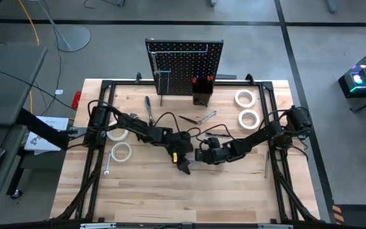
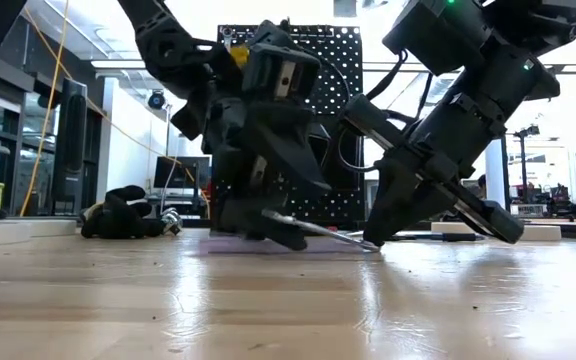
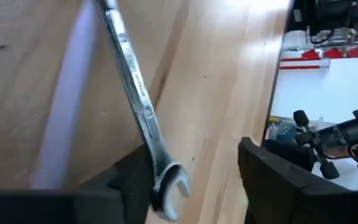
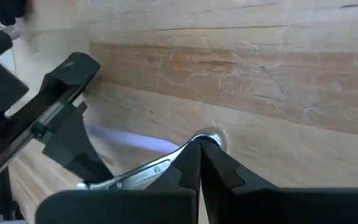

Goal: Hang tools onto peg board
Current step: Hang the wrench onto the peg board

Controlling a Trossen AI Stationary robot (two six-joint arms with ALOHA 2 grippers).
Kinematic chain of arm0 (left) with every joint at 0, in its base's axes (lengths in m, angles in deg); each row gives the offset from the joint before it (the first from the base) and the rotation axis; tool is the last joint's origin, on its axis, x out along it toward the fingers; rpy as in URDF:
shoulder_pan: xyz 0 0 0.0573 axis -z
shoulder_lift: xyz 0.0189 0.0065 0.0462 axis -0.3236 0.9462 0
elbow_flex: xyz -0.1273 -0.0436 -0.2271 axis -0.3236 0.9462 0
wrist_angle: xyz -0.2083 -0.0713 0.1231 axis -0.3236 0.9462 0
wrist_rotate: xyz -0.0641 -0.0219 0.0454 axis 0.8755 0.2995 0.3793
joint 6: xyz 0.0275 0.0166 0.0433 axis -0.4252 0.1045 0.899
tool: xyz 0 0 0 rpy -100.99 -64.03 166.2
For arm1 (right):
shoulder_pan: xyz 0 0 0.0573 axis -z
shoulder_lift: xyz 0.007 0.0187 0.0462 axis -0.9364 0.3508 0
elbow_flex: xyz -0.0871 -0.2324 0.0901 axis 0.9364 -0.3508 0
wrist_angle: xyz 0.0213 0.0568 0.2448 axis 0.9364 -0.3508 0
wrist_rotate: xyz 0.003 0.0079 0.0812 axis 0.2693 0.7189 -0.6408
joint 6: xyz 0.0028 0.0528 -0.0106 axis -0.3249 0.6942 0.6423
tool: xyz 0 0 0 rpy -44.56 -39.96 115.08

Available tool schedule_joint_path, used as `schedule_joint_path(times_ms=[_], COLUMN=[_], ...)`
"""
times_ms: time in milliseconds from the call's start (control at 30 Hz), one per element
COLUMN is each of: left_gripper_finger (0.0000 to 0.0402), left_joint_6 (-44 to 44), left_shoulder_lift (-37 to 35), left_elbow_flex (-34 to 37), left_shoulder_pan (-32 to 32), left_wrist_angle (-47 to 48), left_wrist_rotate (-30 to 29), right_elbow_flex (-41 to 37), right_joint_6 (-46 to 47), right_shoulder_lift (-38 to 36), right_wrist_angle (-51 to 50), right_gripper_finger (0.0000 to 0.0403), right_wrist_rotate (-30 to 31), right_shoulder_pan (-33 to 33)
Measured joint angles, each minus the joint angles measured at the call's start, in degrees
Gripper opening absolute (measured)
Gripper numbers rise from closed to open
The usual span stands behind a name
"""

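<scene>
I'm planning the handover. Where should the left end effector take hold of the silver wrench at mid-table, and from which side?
Probably the flat shank of the wrench just behind its open-jawed head, from above, closing across its width. The right end effector pinches the other end, and the left end effector, fingers open, flanks that head.

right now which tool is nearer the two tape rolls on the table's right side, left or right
Right. The right tool is mid-table on the tape rolls' side; the left tool sits just past it, farther from them.
</scene>
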Motion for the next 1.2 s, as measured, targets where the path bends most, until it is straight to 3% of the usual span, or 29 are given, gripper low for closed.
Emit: schedule_joint_path(times_ms=[133, 233, 300, 467, 700, 933, 1067, 1200], left_gripper_finger=[0.0134, 0.0042, 0.0019, 0.0008, 0.0003, 0.0002, 0.0002, 0.0001], left_joint_6=[-0.2, -0.4, -2.1, 0.0, 9.3, 11.7, 15.3, 16.7], left_shoulder_lift=[-0.3, -0.3, -0.4, -1.5, -7.3, -14.7, -22.8, -33.3], left_elbow_flex=[0.1, 0.1, 0.1, 0.2, 0.2, 0.2, 0.3, 0.2], left_shoulder_pan=[0.0, -0.1, -0.2, 0.0, 0.2, 0.0, -0.1, -1.9], left_wrist_angle=[-0.6, -0.4, 1.0, 3.8, 11.7, 15.1, 19.8, 20.7], left_wrist_rotate=[-0.3, -0.4, -0.4, 0.0, -0.1, -0.9, -5.0, -14.0], right_elbow_flex=[0.0, 0.0, -0.1, -0.1, -0.2, -0.1, 0.0, 0.0], right_joint_6=[-0.2, -1.8, -2.9, -4.5, -7.7, -9.2, -8.8, -9.6], right_shoulder_lift=[0.0, -0.1, -0.2, -3.3, -10.9, -17.3, -21.3, -25.2], right_wrist_angle=[0.4, 1.2, 1.9, 1.2, -8.9, -17.3, -25.4, -29.3], right_gripper_finger=[0.0, 0.0, 0.0, 0.0, 0.0, 0.0, 0.0, 0.0], right_wrist_rotate=[0.0, 0.0, -0.3, -0.7, 3.4, 5.7, 8.5, 12.0], right_shoulder_pan=[0.0, 0.0, -0.4, -1.9, -2.9, -2.5, -2.7, -2.6])
